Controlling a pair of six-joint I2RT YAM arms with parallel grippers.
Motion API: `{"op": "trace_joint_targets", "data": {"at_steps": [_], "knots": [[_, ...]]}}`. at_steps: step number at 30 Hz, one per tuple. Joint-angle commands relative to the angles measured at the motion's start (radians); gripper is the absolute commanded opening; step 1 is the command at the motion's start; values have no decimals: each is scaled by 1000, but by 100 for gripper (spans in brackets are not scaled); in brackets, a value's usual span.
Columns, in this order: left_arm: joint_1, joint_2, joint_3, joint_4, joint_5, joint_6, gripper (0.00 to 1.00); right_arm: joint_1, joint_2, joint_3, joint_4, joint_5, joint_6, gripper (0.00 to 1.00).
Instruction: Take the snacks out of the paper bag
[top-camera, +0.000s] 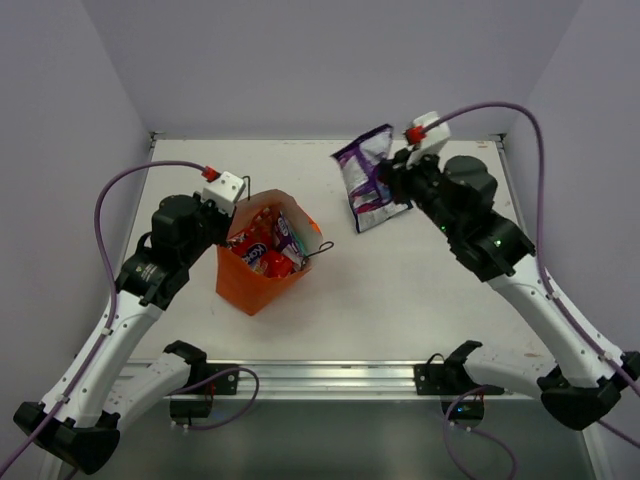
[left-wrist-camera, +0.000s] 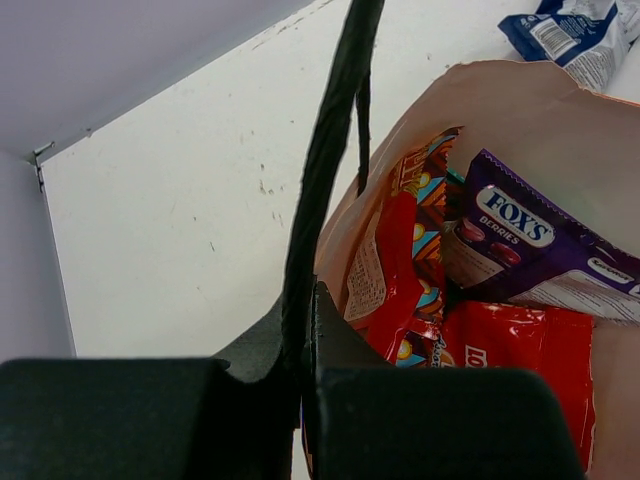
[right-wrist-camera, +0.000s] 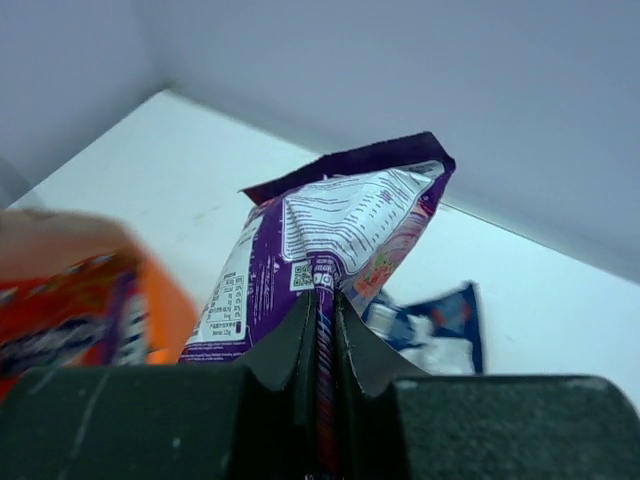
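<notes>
At the left, my left gripper (left-wrist-camera: 303, 310) is clenched on the dark loop handle (left-wrist-camera: 322, 170) at the rim of the orange paper bag (top-camera: 248, 282). The bag stands open with snacks inside: red packets (left-wrist-camera: 520, 350) stacked low and a purple FOX'S packet (left-wrist-camera: 540, 250) leaning on top of them. Well right of the bag and farther back, my right gripper (right-wrist-camera: 322, 300) is clamped on the seam of a second purple packet (right-wrist-camera: 340, 230), held upright, and a blue-white packet (right-wrist-camera: 440, 330) lies just past it, on the side away from the bag.
</notes>
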Motion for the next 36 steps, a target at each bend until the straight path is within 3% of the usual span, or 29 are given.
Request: {"op": "trace_joint_targets", "data": {"at_steps": [1, 6, 9, 15, 18, 19, 20, 21, 24, 28, 30, 34, 36], "knots": [[1, -21, 46, 165, -40, 34, 0, -251, -63, -114, 98, 95, 179, 0], [1, -15, 49, 177, -28, 34, 0, -596, 1, -327, 186, -6, 369, 0], [1, -9, 53, 181, -26, 34, 0, -725, 101, -418, 292, -132, 506, 0], [1, -14, 58, 179, -20, 35, 0, -807, 294, -467, 345, -112, 592, 0], [1, -14, 56, 176, -14, 35, 0, -812, 336, -455, 270, -121, 592, 35], [1, -14, 56, 177, -11, 35, 0, -812, 333, -446, 210, -129, 597, 57], [1, -14, 58, 176, -6, 35, 0, -806, 301, -429, 187, -141, 597, 65], [1, -14, 58, 176, -3, 34, 0, -798, 272, -423, 170, -139, 598, 78], [1, -12, 59, 173, 3, 35, 0, -716, 141, -377, 95, -124, 577, 89], [1, -11, 55, 170, 4, 32, 0, -536, 38, -221, 4, -188, 493, 89], [1, -9, 55, 170, 3, 31, 0, -377, 20, -164, -20, -208, 450, 86], [1, -9, 52, 168, -9, 29, 0, -140, 76, 8, -66, -325, 448, 80], [1, -11, 52, 168, -6, 29, 0, 2, 119, 63, -89, -288, 405, 78]]}}
